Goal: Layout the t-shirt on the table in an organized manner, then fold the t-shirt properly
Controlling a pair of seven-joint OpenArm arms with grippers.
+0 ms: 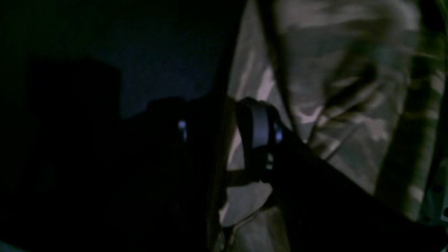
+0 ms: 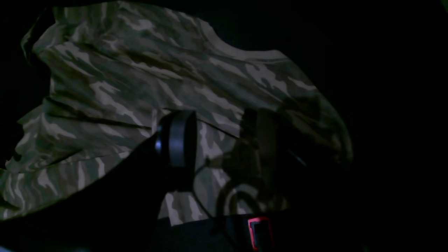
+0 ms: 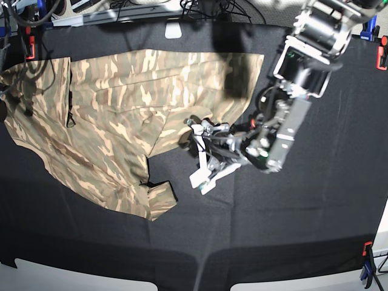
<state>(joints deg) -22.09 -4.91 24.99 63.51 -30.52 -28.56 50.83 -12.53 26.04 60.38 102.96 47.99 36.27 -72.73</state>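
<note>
Orange clamp (image 3: 381, 54) at far corner, blue clamp (image 3: 367, 271) near corner, tangled cables (image 3: 200, 7) behind

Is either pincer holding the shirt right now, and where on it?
Nothing looks held. The left pincer hovers open above an edge of the t-shirt, not clamped on it. The right pincer is open over the fabric.

Both wrist views very dark, blurred. Camouflage-print fabric t-shirt (image 3: 109, 115) cut off at base view's left edge; right arm out of frame there. Left gripper (image 3: 203, 154) jaw part open.
</note>
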